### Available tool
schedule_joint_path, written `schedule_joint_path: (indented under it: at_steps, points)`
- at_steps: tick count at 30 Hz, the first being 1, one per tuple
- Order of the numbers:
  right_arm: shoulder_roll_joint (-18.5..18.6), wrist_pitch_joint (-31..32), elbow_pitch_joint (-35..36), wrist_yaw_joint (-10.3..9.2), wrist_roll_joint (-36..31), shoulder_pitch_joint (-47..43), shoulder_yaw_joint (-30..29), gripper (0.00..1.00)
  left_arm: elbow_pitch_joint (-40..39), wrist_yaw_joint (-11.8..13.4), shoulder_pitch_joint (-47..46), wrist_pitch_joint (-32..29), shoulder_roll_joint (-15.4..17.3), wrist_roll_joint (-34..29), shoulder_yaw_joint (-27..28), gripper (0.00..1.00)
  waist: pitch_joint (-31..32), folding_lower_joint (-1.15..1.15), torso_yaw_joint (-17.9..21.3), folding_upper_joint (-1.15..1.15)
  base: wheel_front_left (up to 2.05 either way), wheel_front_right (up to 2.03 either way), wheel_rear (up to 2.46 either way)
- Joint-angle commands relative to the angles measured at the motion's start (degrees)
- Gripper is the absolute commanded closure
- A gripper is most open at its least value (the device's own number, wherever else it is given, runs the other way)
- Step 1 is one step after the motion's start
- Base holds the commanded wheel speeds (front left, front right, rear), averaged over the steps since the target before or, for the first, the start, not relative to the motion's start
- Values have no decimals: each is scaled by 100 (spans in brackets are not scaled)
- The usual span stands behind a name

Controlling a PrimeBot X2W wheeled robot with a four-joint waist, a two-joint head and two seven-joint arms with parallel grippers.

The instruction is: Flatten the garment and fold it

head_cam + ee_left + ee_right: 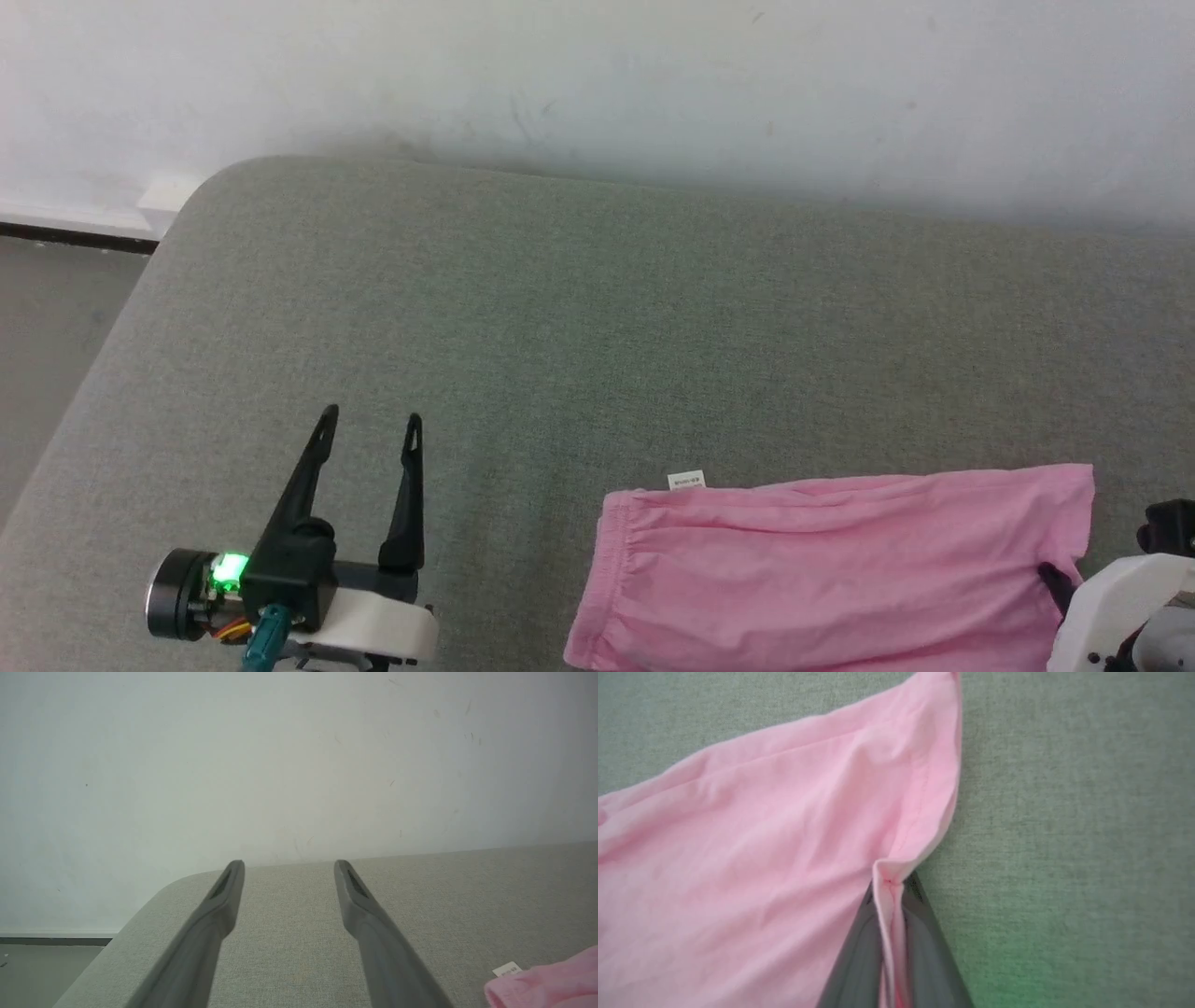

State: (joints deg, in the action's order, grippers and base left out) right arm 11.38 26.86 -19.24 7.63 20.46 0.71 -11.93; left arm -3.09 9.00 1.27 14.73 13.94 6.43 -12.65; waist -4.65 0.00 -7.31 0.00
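Head view gives us a white wall [597, 75] along the top and, below it, a wide grey fabric-covered surface [560, 327] with a rounded corner. The pink shorts [822, 579] lie on its near right part, gathered waistband [611, 560] to the left, cloth mostly spread with soft wrinkles. The left gripper [371, 425] hovers over bare surface well left of the shorts, its fingers [303, 481] spread apart and holding nothing. In the right wrist view we see the right gripper [893, 887], its fingers [857, 956] clenched on a raised fold of the leg hem [924, 788]. A small white label [686, 481] sticks out at the shorts' far edge, near the waistband.
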Motion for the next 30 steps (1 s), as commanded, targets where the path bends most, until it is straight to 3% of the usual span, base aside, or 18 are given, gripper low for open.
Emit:
schedule_joint_path:
  at_steps: [1, 8, 13, 20, 30]
  points:
    - [30, -51, -160, -14, -51, -6, -69, 100, 25, -67, 84, 27, -35, -48, 41, 0, 44, 0, 56, 0, 0, 0, 0]
    - [500, -482, -332, -14, -633, 261, -1027, 100, 86, -211, 106, 27, -144, -85, 103, 0, 118, 0, 147, 0, 0, 0, 0]
    - [484, -438, -311, -14, -714, 276, -1208, 100, 150, -285, 175, 27, -221, -99, 149, 0, 206, 0, 170, 0, 0, 0, 0]
    - [321, -138, 561, -14, -444, -55, -856, 100, 175, -359, 307, 27, -297, -113, 243, 0, 382, 0, 181, 0, 0, 0, 0]
    - [-271, 671, 2340, -14, 155, -627, 155, 100, 145, -457, 425, 27, -423, -159, 308, 0, 489, 0, 86, 0, 0, 0, 0]
